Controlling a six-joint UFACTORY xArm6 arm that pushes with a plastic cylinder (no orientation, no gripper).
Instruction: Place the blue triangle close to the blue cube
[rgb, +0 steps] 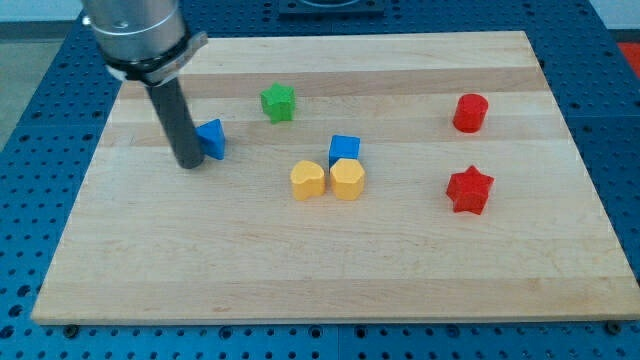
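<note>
The arm's gripperless dark rod rests my tip (191, 163) against the blue triangle (212, 138), left of the blue cube (344, 150), on the pale wooden board (300, 270).

My tip (190, 163) down, rod upright

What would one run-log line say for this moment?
tip touching blue triangle on its left | blue cube to the right, apart | push not finished

Green star (278, 102) – two yellow blocks (327, 180), two red (469, 150).
</note>
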